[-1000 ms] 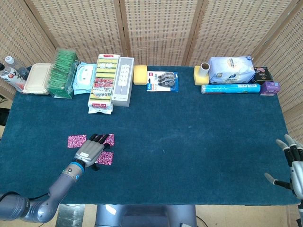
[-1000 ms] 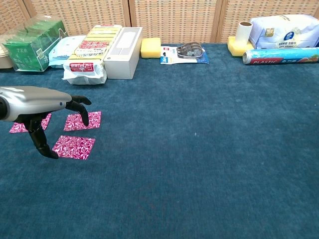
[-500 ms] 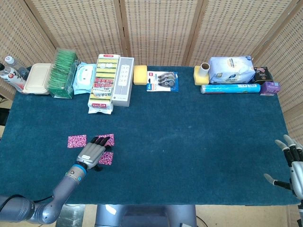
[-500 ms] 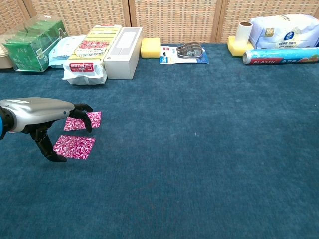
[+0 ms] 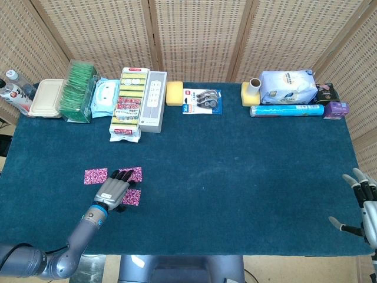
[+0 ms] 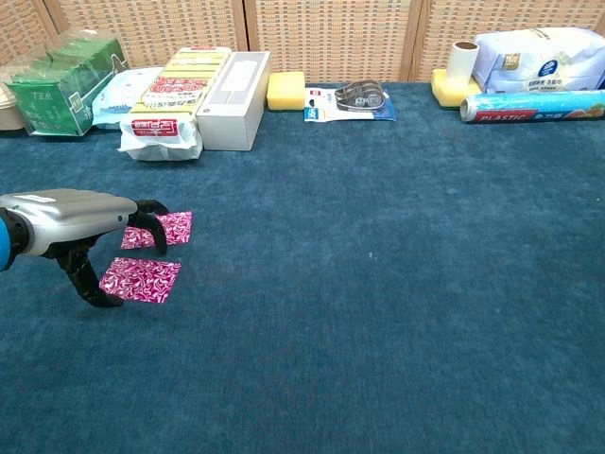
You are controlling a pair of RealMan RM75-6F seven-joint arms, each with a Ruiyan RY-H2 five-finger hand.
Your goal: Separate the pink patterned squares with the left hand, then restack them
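Note:
Three pink patterned squares lie apart on the blue cloth at the front left: a left square (image 5: 95,175), a far square (image 5: 135,174) (image 6: 171,228) and a near square (image 5: 132,197) (image 6: 140,280). My left hand (image 5: 113,190) (image 6: 71,219) hangs low among them, holding nothing. Its curved fingers reach over the far square's near edge. The thumb points down beside the near square's left edge. In the chest view the hand hides the left square. My right hand (image 5: 366,207) sits at the table's front right corner, fingers spread and empty, seen only in the head view.
Along the back edge stand a green tea box (image 5: 78,91), a wipes pack (image 5: 105,98), a sponge pack (image 5: 128,103), a white box (image 5: 152,100), a yellow sponge (image 5: 174,93), a tape pack (image 5: 202,101) and a blue roll (image 5: 286,110).
My left hand has drawn back a little toward the front edge and sunk lower. The squares and the right hand have not moved.

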